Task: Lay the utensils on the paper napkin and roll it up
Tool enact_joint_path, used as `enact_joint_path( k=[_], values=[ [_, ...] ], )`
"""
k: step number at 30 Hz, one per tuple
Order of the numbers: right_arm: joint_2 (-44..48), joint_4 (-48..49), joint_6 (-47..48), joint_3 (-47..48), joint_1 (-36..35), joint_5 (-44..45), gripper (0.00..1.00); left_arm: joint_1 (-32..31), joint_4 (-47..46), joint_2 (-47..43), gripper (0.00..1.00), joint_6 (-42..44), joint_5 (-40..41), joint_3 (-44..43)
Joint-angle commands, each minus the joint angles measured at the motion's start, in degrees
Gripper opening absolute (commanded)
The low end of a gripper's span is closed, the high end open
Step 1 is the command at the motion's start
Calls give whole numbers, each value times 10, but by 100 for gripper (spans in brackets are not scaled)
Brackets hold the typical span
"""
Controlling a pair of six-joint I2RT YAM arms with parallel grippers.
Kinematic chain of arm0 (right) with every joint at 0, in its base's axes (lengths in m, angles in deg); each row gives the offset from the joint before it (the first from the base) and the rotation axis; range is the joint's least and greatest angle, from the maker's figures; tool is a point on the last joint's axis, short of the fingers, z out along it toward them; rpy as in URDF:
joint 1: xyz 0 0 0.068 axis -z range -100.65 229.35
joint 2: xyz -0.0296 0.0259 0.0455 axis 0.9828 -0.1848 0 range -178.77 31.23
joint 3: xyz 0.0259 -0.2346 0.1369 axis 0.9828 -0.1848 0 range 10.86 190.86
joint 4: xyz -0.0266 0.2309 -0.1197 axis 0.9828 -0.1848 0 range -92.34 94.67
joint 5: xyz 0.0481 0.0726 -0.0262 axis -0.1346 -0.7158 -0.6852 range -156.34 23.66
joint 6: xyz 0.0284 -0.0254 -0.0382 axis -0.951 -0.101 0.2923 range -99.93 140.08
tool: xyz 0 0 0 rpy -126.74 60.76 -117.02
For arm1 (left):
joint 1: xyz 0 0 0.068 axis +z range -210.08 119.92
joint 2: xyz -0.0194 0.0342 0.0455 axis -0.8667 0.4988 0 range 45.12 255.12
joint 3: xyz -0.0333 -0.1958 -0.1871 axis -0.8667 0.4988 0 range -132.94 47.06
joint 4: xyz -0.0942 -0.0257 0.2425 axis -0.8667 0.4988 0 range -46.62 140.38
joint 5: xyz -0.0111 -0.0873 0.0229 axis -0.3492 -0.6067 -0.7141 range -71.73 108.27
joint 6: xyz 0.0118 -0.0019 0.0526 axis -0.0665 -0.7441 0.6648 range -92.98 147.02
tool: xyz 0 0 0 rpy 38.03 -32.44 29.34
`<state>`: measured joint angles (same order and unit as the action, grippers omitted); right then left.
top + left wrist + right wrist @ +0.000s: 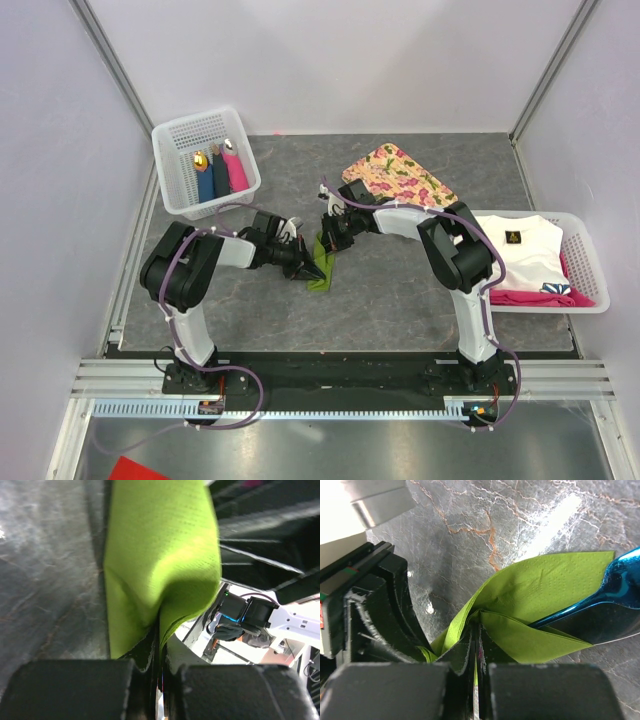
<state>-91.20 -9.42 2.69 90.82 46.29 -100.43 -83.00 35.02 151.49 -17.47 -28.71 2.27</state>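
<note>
The olive-green paper napkin lies folded over on the table centre. My left gripper is shut on its left edge; in the left wrist view the napkin bulges up from the closed jaws. My right gripper is shut on the napkin's far edge; the right wrist view shows the napkin pinched at the jaws. A bright blue utensil pokes out from inside the folds. The silvery utensil is hidden.
A white basket at the back left holds dark blue and pink bundles with a gold piece. A pink-flowered cloth lies at the back centre. A white basket with white and pink cloths stands at the right.
</note>
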Motion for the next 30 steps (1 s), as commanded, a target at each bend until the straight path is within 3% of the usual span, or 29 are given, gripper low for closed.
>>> enact_joint_path(
  k=[1,14,18,24,30],
  values=[
    [-14,-55,12,4,-8,55,4,0,28,18,3,18,24,-13],
    [34,-38,-68,48,48,-43,14,1,35,23,2,16,31,-12],
    [61,87,-174,-19,75,-81,10,1,29,24,2,13,30,-12],
    [86,238,-304,-124,91,-63,0,2,19,24,2,5,28,-7],
    [60,292,-344,-161,91,-65,0,1,18,24,2,8,28,-9]
  ],
)
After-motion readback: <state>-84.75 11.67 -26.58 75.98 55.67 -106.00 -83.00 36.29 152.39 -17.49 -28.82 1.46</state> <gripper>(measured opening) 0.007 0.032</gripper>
